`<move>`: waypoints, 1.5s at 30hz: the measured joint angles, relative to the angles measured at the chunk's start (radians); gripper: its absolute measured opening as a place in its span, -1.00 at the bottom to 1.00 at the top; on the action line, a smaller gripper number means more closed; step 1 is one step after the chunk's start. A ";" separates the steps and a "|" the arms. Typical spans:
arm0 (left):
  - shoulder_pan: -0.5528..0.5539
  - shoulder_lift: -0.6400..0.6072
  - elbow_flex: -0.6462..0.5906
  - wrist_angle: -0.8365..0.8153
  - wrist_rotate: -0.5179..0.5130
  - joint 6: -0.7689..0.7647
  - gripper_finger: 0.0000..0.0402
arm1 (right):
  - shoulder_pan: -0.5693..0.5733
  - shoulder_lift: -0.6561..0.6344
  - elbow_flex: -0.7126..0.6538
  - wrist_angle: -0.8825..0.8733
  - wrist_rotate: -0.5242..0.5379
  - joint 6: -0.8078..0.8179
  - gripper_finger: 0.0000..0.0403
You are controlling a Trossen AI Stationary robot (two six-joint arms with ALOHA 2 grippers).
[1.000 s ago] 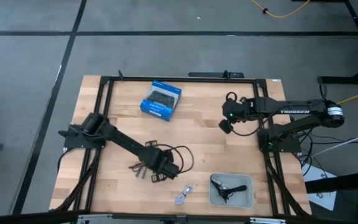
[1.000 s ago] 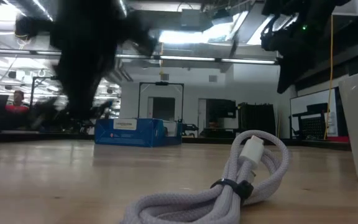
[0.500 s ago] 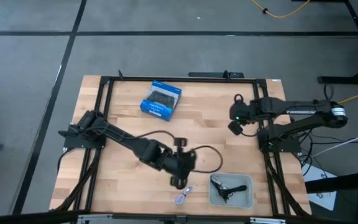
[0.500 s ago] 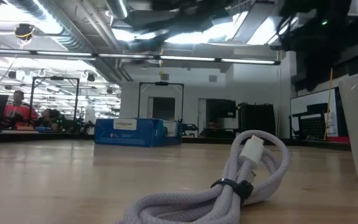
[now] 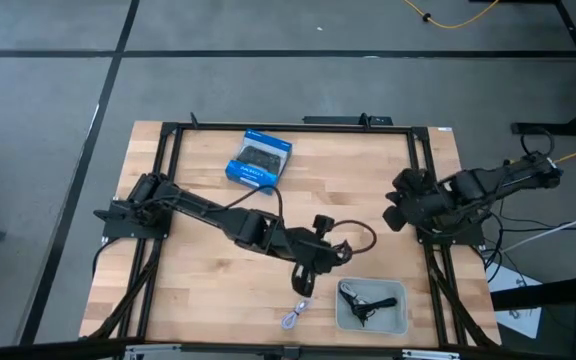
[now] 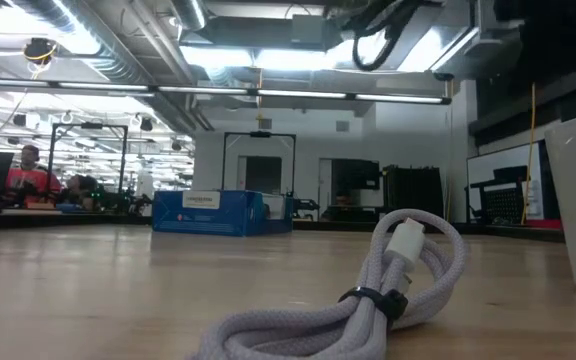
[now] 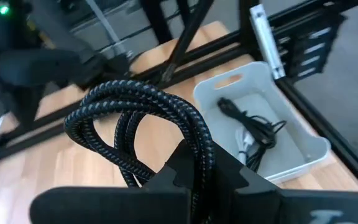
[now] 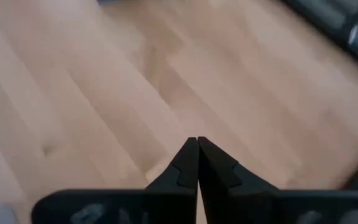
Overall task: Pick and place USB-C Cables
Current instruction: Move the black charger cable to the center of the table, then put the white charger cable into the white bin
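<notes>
Left wrist view shows the left claw [image 7: 194, 171] clamped on a black braided cable bundle [image 7: 142, 118], carried toward the light grey plastic bin [image 7: 303, 149], probably for dropping. Right claw [image 8: 197, 163] hangs closed and empty over the wooden counter [image 8: 92, 93].

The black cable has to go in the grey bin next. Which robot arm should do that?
Left. The left gripper is shut on the black cable and is close to the grey bin. The right gripper is shut, empty, and at the table's right edge.
</notes>
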State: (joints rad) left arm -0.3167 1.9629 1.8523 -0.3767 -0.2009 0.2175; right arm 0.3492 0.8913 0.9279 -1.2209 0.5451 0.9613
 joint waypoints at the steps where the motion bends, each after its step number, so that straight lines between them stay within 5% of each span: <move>1: 0.003 0.000 0.000 0.006 0.018 0.017 -0.96 | 0.029 0.000 0.000 0.016 0.044 0.002 -0.97; 6: 0.018 0.000 0.000 0.000 0.089 0.055 -0.96 | 0.145 0.012 -0.022 0.178 0.190 -0.091 -0.97; 11: 0.022 0.000 0.000 -0.067 0.115 0.055 -0.96 | 0.205 0.021 -0.106 0.426 0.186 -0.258 -0.97; 18: 0.022 0.023 0.000 -0.243 0.118 -0.081 -0.96 | 0.222 0.021 -0.214 0.581 0.179 -0.256 -0.97; 27: 0.021 0.160 -0.001 -0.304 0.195 -0.184 -0.96 | 0.222 0.018 -0.222 0.621 0.160 -0.212 -0.97; 36: 0.011 0.235 -0.001 -0.305 0.148 -0.256 -0.91 | 0.222 0.018 -0.222 0.621 0.107 -0.207 -0.97; 45: 0.011 0.230 0.000 -0.312 0.115 -0.297 -0.55 | 0.222 0.018 -0.222 0.621 0.108 -0.207 -0.97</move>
State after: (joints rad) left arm -0.3059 2.1933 1.8519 -0.6887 -0.0861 -0.0792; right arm 0.5709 0.9092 0.7059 -0.5999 0.6529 0.7547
